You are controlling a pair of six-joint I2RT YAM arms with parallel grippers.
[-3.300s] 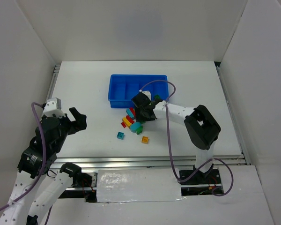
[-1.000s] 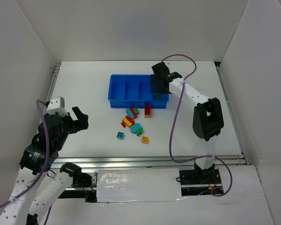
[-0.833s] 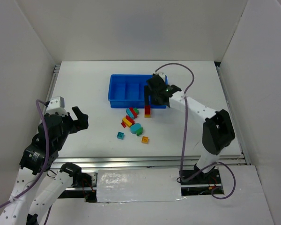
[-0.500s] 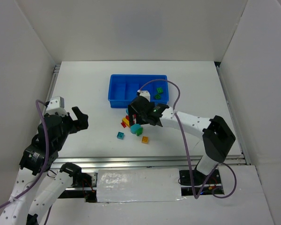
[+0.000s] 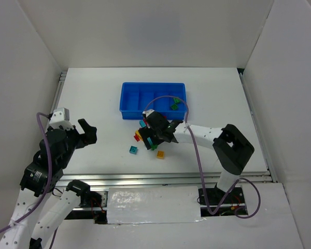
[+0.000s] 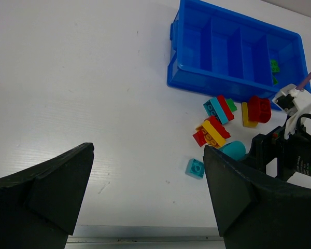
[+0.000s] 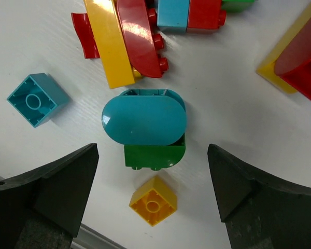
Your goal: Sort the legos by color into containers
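The blue tray of containers [image 5: 125, 101] lies at the table's middle back; green legos [image 5: 174, 104] rest in its rightmost compartment [image 6: 274, 66]. In front of it lies the pile of loose legos [image 5: 141, 135]. My right gripper [image 5: 154, 136] hangs open over that pile. In the right wrist view it [image 7: 153, 148] straddles a round teal piece [image 7: 143, 120] stacked on a green brick [image 7: 154, 155], with a yellow square brick [image 7: 153, 200] just below. A teal square brick [image 7: 37, 99] lies to the left, and long red [image 7: 137, 39] and yellow [image 7: 108, 44] bricks lie above. My left gripper [image 5: 85, 132] is open and holds nothing, far left of the pile.
White walls close in the table on three sides. A metal rail [image 5: 171, 179] runs along the near edge. The right arm's purple cable [image 5: 194, 150] loops over the table. A red brick on a yellow one [image 7: 300, 62] lies right of the pile.
My right gripper left the tray's rightmost compartment, where a green brick now lies, and came back down over the pile. The left arm has barely moved.
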